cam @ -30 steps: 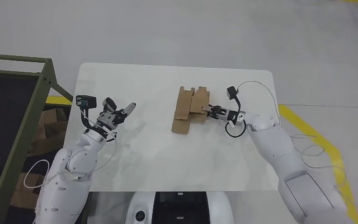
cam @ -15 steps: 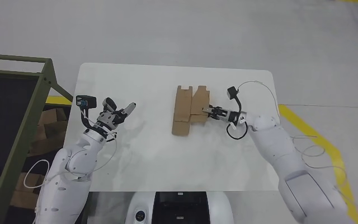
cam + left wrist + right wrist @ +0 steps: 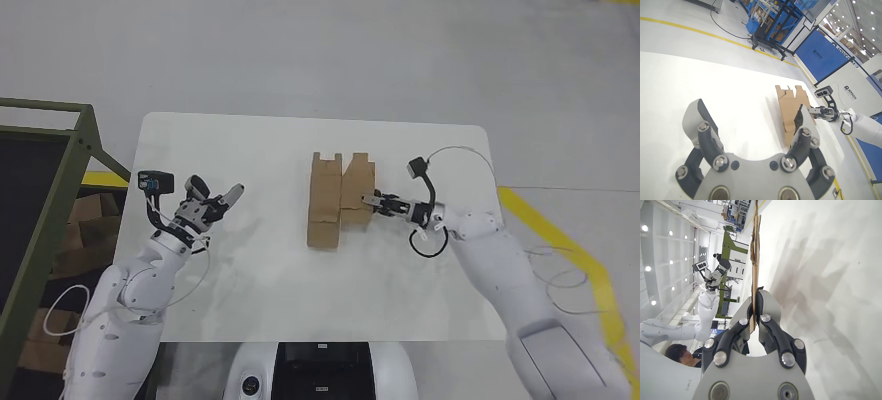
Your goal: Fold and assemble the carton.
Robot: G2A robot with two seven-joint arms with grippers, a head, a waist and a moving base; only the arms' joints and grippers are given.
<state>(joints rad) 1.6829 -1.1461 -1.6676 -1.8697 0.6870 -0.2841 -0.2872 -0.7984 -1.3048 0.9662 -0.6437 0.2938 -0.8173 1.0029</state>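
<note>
a flat brown cardboard carton (image 3: 335, 198) is held up above the middle of the white table (image 3: 250, 140), a little to the right of the middle in the top view. it looks like 2 long strips side by side. the left strip reaches lower in the picture than the right one. small flaps with notches stick out at its upper end.

the right pincer (image 3: 372, 200) comes in from the right side of the top view and is at the right edge of the carton. in the right wrist view the right pincer (image 3: 755, 298) is closed tight on the thin edge of the carton (image 3: 755, 256), with 1 finger on each side of the cardboard. the white table (image 3: 829, 256) shows beside it. that edge is lifted off the table.

the left pincer (image 3: 215, 197) is in the left half of the top view, well apart from the carton. in the left wrist view the left pincer (image 3: 751, 108) is wide open with nothing in it. farther off in that view are the carton (image 3: 789, 106) and the right pincer (image 3: 812, 111) holding it.

a green metal frame (image 3: 50, 150) stands past the left edge of the table. a yellow line (image 3: 540, 220) runs on the floor at the right.
</note>
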